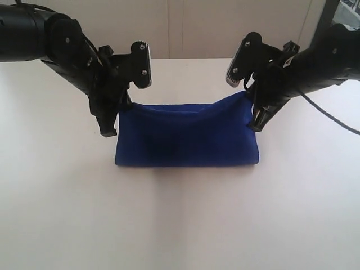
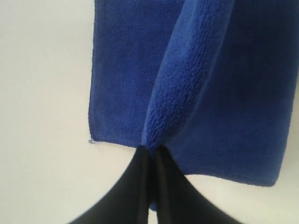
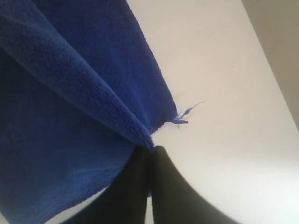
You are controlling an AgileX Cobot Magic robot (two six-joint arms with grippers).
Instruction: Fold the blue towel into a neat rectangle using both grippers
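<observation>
Bare white surface (image 1: pixel 180 225) up front, then the blue towel (image 1: pixel 185 140) mid-surface, with its bottom fold resting on the surface and its top edge raised, sagging slightly between two pinch points. Left tool (image 2: pixel 152 151) is clamped shut on one upper corner and right tool (image 3: pixel 150 150) on the other, just beside a loose thread (image 3: pixel 187 113). From the droop and fuzzy pile it looks light, limp, grippy rather than slick, and not fragile; best held right at the corners and pulled taut so the edge runs straight.

Blue towel (image 1: pixel 185 138), black left claw (image 2: pixel 152 151) and right claw (image 3: pixel 150 151), white table (image 1: pixel 180 225).
</observation>
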